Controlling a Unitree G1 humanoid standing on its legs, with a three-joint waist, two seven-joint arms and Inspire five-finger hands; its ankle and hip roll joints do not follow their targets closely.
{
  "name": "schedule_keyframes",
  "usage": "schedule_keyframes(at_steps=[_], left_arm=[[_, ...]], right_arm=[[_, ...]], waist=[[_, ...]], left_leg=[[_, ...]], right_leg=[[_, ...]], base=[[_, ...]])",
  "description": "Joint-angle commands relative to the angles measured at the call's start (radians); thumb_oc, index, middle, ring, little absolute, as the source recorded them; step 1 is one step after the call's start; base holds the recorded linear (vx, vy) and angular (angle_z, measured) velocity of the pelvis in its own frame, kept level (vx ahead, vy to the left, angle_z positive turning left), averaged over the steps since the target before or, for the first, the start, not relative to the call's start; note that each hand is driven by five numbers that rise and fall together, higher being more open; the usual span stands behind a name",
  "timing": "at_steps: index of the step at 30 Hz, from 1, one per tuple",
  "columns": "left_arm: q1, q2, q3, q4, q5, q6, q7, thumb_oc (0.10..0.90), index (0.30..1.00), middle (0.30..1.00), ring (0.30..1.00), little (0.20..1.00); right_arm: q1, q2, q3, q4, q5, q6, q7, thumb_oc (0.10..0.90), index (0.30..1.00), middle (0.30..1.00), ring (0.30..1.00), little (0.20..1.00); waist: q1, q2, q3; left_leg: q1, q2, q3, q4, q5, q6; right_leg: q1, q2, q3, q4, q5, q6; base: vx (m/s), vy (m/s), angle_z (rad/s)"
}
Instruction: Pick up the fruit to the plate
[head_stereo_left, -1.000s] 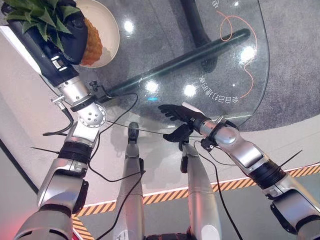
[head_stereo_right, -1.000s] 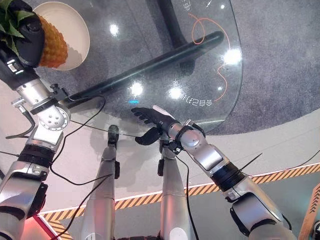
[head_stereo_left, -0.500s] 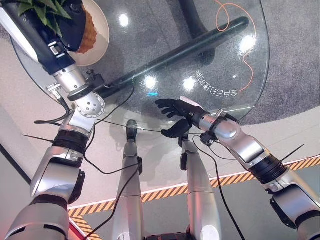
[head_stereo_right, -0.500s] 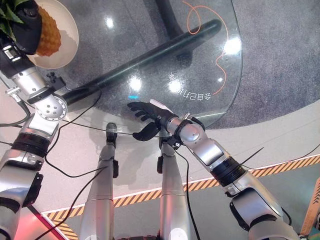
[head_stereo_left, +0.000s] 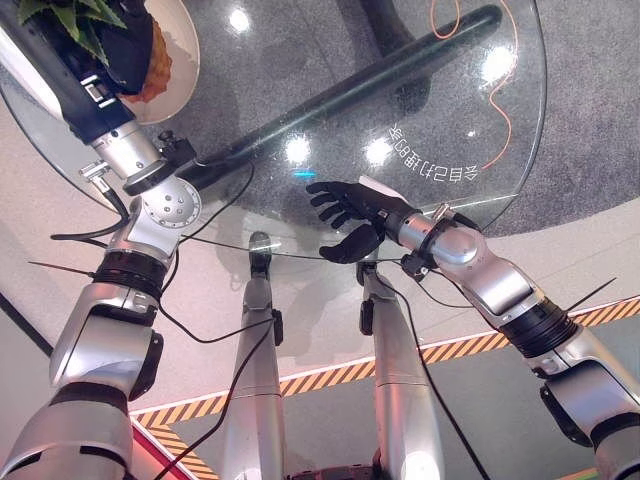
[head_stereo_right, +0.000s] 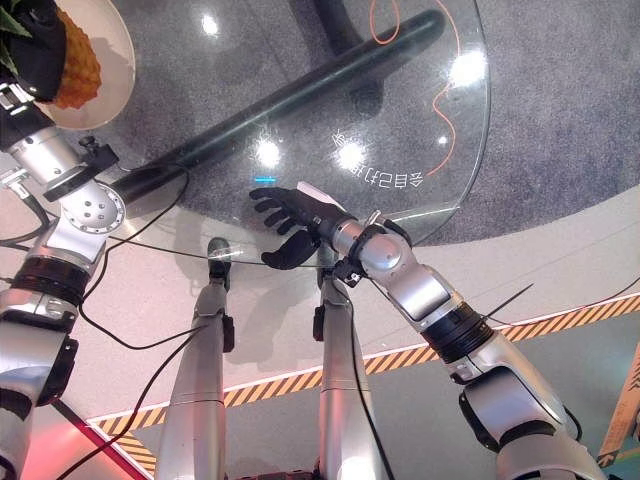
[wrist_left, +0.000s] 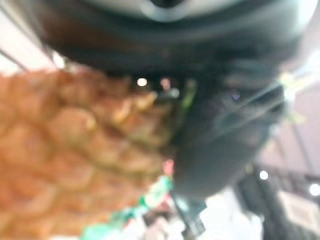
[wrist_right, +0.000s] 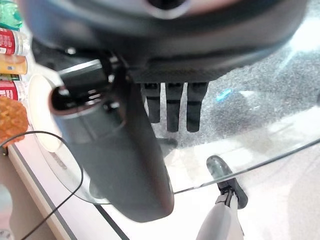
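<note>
A pineapple (head_stereo_left: 150, 68) with green leaves (head_stereo_left: 70, 15) hangs over the cream plate (head_stereo_left: 178, 50) at the far left of the round glass table (head_stereo_left: 480, 120). My left hand (head_stereo_left: 120, 45) is shut on the pineapple, dark fingers wrapped round its orange body (wrist_left: 70, 165). My right hand (head_stereo_left: 345, 212) hovers open over the table's near edge, fingers spread and straight (wrist_right: 172, 107), holding nothing. The plate (wrist_right: 42, 120) and pineapple (wrist_right: 10, 120) also appear in the right wrist view.
The glass table's dark base bar (head_stereo_left: 380, 75) shows through the top. An orange line is printed on the glass tabletop. A yellow-black striped floor line (head_stereo_left: 330, 380) runs along the near side.
The camera has shifted, so the whole scene slid. My left hand has carried the pineapple further over the plate toward the upper left. The right hand stays open near the table edge.
</note>
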Motion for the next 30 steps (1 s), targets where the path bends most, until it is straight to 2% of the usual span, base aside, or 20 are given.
schedule_keyframes(at_steps=[1,9,25,26,27,28,30], left_arm=[[-0.117,0.038,0.054,-0.018,-0.04,-0.068,0.06,0.1,0.3,0.3,0.3,0.2],[-0.105,0.041,0.075,0.05,-0.144,-0.079,0.024,0.1,0.3,0.3,0.3,0.2],[-0.099,0.038,0.081,0.102,-0.21,-0.068,-0.04,0.1,0.3,0.3,0.3,0.2],[-0.095,0.037,0.082,0.1,-0.198,-0.067,-0.035,0.221,0.404,0.404,0.404,0.321],[-0.09,0.034,0.085,0.097,-0.186,-0.068,-0.025,0.309,0.479,0.479,0.479,0.409],[-0.086,0.034,0.088,0.098,-0.174,-0.076,-0.017,0.328,0.495,0.495,0.495,0.428],[-0.091,0.04,0.085,0.101,-0.158,-0.082,-0.004,0.16,0.352,0.352,0.352,0.26]], right_arm=[[0.042,-0.035,0.054,-0.042,0.03,-0.004,0.036,0.8,0.9,0.9,0.9,0.9],[0.028,-0.044,0.07,-0.038,0.039,-0.009,0.016,0.8,0.9,0.9,0.9,0.9],[0.02,-0.054,0.086,-0.044,0.062,-0.032,0.0,0.8,0.9,0.9,0.9,0.9],[0.021,-0.052,0.086,-0.045,0.062,-0.033,0.0,0.8,0.9,0.9,0.9,0.9],[0.02,-0.052,0.086,-0.047,0.062,-0.032,-0.001,0.8,0.9,0.9,0.9,0.9],[0.018,-0.052,0.088,-0.048,0.063,-0.032,-0.005,0.8,0.9,0.9,0.9,0.9],[0.013,-0.057,0.091,-0.045,0.068,-0.032,-0.007,0.8,0.9,0.9,0.9,0.9]], waist=[[-0.022,0.072,-0.023],[-0.025,0.064,-0.023],[-0.025,0.052,-0.023],[-0.024,0.052,-0.023],[-0.024,0.052,-0.023],[-0.024,0.053,-0.023],[-0.023,0.054,-0.023]], left_leg=[[-0.002,-0.121,0.082,0.104,-0.134,0.092],[-0.035,-0.12,0.079,0.107,-0.125,0.086],[-0.063,-0.118,0.069,0.125,-0.123,0.077],[-0.062,-0.119,0.068,0.126,-0.124,0.078],[-0.06,-0.118,0.068,0.126,-0.124,0.078],[-0.058,-0.117,0.069,0.126,-0.125,0.079],[-0.052,-0.117,0.069,0.122,-0.122,0.079]], right_leg=[[0.002,0.099,-0.077,-0.086,0.116,-0.026],[-0.026,0.106,-0.08,-0.083,0.122,-0.031],[-0.044,0.109,-0.087,-0.068,0.119,-0.036],[-0.044,0.11,-0.087,-0.067,0.118,-0.036],[-0.043,0.111,-0.086,-0.065,0.117,-0.036],[-0.041,0.111,-0.086,-0.064,0.116,-0.036],[-0.035,0.112,-0.087,-0.066,0.115,-0.038]], base=[[0.0,0.0,0.0],[0.0,0.0,0.0],[0.0,-0.005,0.0],[0.02,-0.032,0.01],[0.0,0.0,0.0],[0.0,0.0,0.0],[0.0,0.0,0.0]])
